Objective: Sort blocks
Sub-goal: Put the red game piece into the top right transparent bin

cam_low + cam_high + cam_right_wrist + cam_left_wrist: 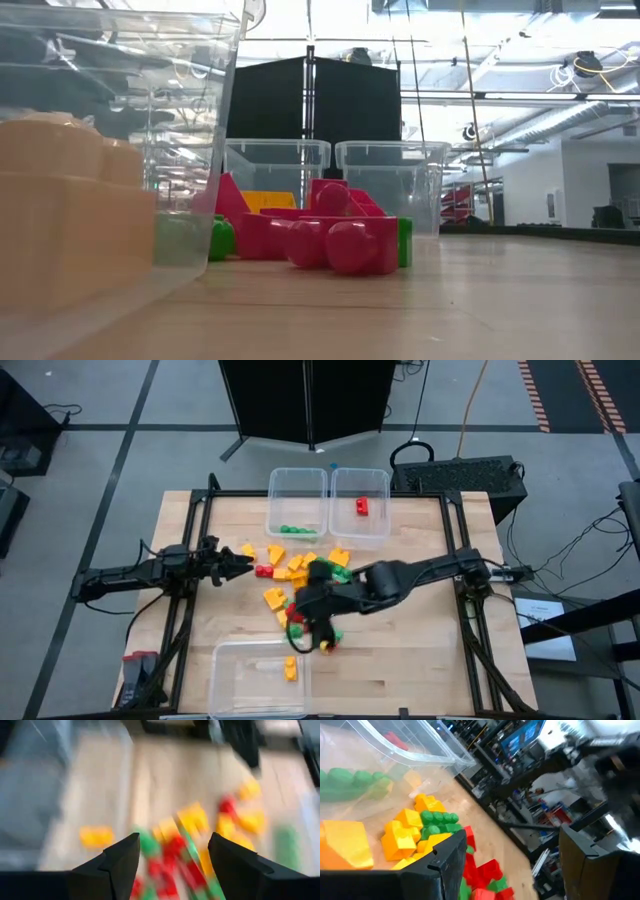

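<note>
1. The blocks (300,575) lie in a loose heap near the middle of the counter (420,660) — red, green and yellow-orange mixed, some touching or stacked on one another. A few are already sorted: green ones in the far-left tub (297,505), a red one in the far-right tub (361,507), and a yellow-orange one in the near tub (258,678).
2. The right tool (312,628) hangs over the near edge of the heap, fingers spread apart with nothing between them in the right wrist view. The left tool (243,563) sits at the heap's left side; its fingers stand part open.
3. By their look the blocks are light, stiff plastic with smooth sides, so probably slippery. A pinch across two flat side walls should hold better than one over the studs, and a lone block at the heap's edge looks easier than one wedged among others.
4. Room is tight within the heap — a descending tool may nudge neighbours. Bare counter lies to the right and near side. The tub walls stand upright, so a carried block likely needs lifting clear of the rim.
</note>
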